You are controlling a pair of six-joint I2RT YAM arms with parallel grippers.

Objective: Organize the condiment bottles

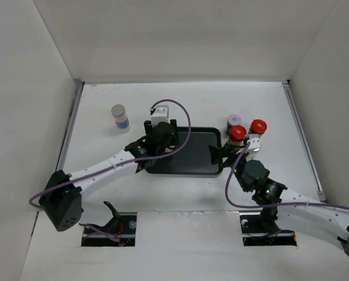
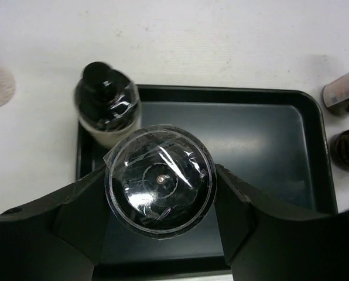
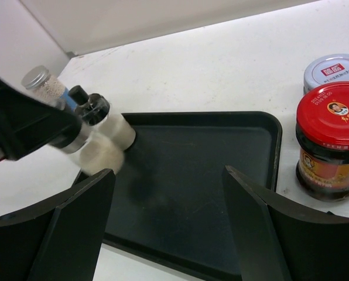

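Overhead and wrist views of a white table (image 1: 180,99) with a flat black tray (image 2: 256,140) at its middle and my two arms reaching in from the near edge. The left arm (image 1: 104,167) is over the tray's left end. Its jaws are closed part-way on a clear-topped shaker (image 2: 160,180), with one finger pressed to each side of the cap. The shaker is upright with its long axis vertical, so the jaws grip it across its width at a slant. Its base hangs clear of the tray floor. A black-capped shaker (image 2: 107,105) stands just beyond it, in the tray's far left corner. The two are close together, and that small gap is what I judge the coming set-down depends on. A straight descent should fit, but drifting toward the far corner risks a knock. The right arm (image 1: 303,211) is at the tray's right end, its jaws spread wide and holding nothing. A red-lidded jar (image 3: 328,140) stands on the table just off the tray's right edge, to the right of those jaws. A silver-lidded jar (image 3: 332,69) is behind it and a second red-lidded jar (image 1: 258,126) further right, so the right arm is much the nearer to all three. A grey-capped shaker (image 1: 120,116) stands alone on the table beyond the tray's left end.
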